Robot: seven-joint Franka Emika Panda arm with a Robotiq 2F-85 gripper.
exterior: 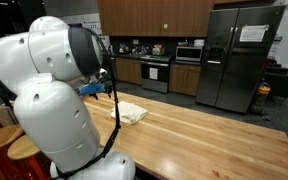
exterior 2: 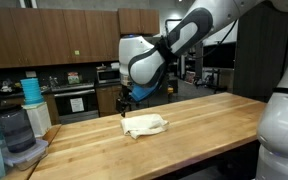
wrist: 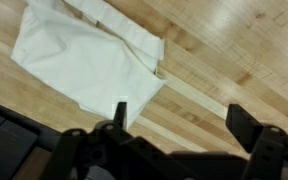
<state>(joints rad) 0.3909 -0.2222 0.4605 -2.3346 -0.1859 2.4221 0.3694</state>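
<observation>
Gripper (wrist: 180,118) hangs released, jaws wide apart and empty, high up and to the side of a white cloth (wrist: 89,60) lying rumpled near one end of the wooden table (exterior 2: 212,118).

A white, crumpled fabric cloth (wrist: 84,60) lay on the light wooden butcher-block tabletop (wrist: 234,50), loosely folded, with a doubled strip along one edge. In both exterior views the cloth (exterior 2: 144,125) (exterior: 131,111) sat as a low, rumpled heap near a table edge.
</observation>
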